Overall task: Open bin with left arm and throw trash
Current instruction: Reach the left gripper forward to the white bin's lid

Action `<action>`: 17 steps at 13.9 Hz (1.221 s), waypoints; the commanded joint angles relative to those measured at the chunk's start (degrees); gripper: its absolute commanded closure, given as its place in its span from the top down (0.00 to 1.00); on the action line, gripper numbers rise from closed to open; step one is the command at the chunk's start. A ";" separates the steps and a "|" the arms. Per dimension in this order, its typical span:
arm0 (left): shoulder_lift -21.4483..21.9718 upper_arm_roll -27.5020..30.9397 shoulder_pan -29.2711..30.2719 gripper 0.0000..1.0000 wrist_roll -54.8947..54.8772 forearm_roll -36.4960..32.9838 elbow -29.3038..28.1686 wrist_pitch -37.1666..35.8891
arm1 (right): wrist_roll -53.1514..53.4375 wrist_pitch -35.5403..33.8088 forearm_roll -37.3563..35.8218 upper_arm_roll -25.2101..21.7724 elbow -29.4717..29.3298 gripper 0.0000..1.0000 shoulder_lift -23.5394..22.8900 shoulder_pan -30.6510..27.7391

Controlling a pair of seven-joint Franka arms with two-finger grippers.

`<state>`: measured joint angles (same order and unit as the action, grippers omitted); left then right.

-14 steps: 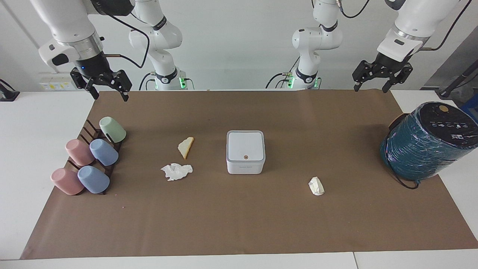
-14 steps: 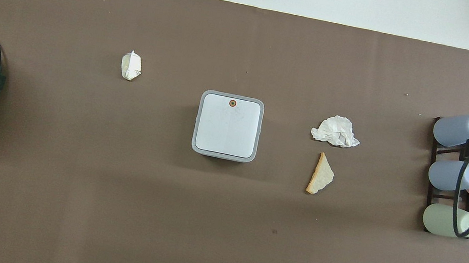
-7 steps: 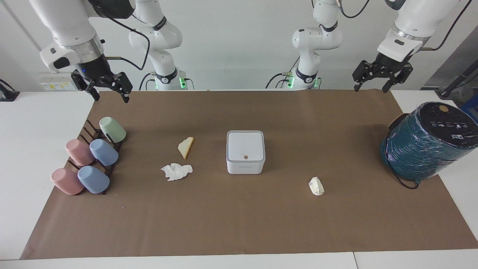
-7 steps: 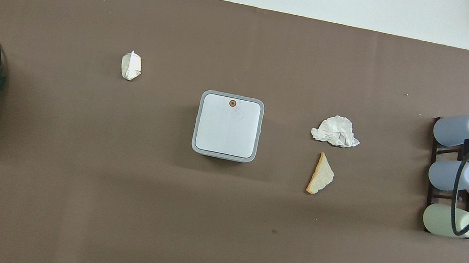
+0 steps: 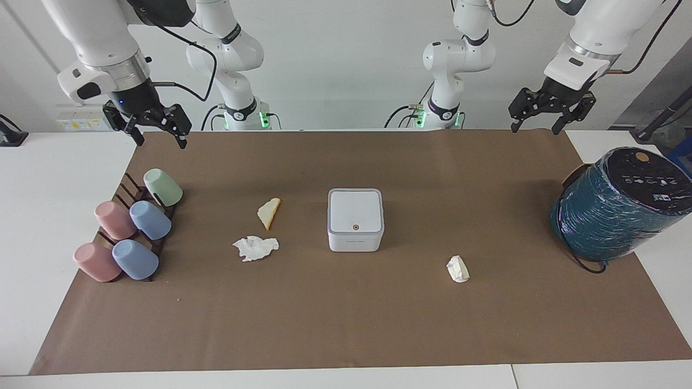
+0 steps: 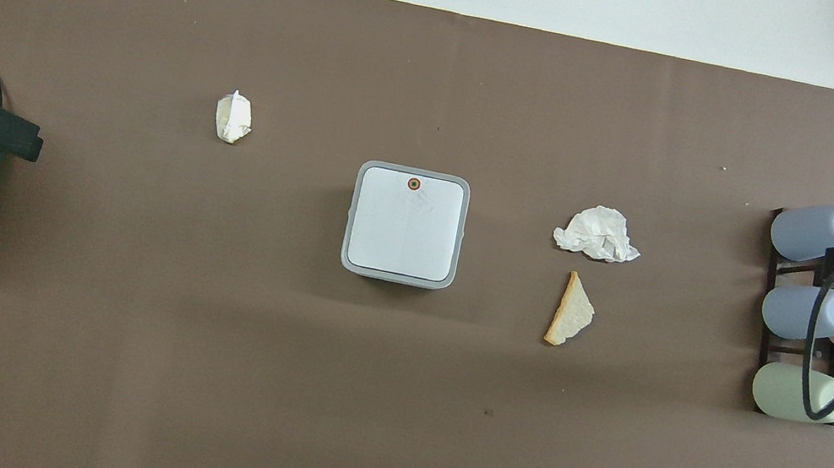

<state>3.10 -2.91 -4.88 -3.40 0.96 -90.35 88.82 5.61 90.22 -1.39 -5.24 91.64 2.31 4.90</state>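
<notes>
The white bin (image 5: pixel 355 219) stands at the middle of the brown mat with its lid shut, the orange button (image 5: pixel 356 227) on the lid's edge away from the robots; it also shows in the overhead view (image 6: pixel 406 223). The white tissue wad (image 5: pixel 255 248) and the tan bread wedge (image 5: pixel 269 213) lie beside it toward the right arm's end. The cream paper wad (image 5: pixel 458 269) lies toward the left arm's end. My left gripper (image 5: pixel 534 129) is open and empty, raised over the mat's end by the teal cylinder. My right gripper (image 5: pixel 161 142) is open and empty, raised over the mat's corner near the cups.
A big teal wrapped cylinder (image 5: pixel 616 202) lies at the left arm's end of the mat. A dark rack with several pastel cups (image 5: pixel 130 232) stands at the right arm's end. White table (image 5: pixel 48 178) borders the mat.
The left gripper has shifted a little toward the middle of the table. The right gripper has barely moved. The bin and trash have not moved.
</notes>
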 commanded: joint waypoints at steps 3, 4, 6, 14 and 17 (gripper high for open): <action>3.40 0.36 -7.85 0.06 1.91 -0.52 -7.45 8.53 | -0.95 -1.01 0.16 0.23 -0.05 1.00 0.15 -0.86; 3.58 0.36 -9.87 0.00 2.08 -0.43 -9.38 11.61 | -0.95 -1.01 0.16 0.23 -0.05 1.00 0.15 -0.68; 3.32 0.27 -13.91 0.00 4.00 -0.43 -11.59 16.63 | -0.95 -1.01 0.16 0.23 -0.05 1.00 0.15 -0.68; -9.23 0.36 -25.78 0.00 17.98 -0.52 -10.81 35.08 | 1.41 12.20 0.78 0.05 8.00 1.00 2.43 -0.95; -13.37 0.27 -27.29 0.00 21.50 -0.34 -10.98 44.75 | 1.16 24.87 2.52 0.14 16.71 1.00 0.43 2.91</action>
<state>-8.45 -3.58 -30.93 16.08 0.95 -101.81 129.57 5.93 106.82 -0.51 -5.35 101.24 2.51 5.56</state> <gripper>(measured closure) 0.987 0.000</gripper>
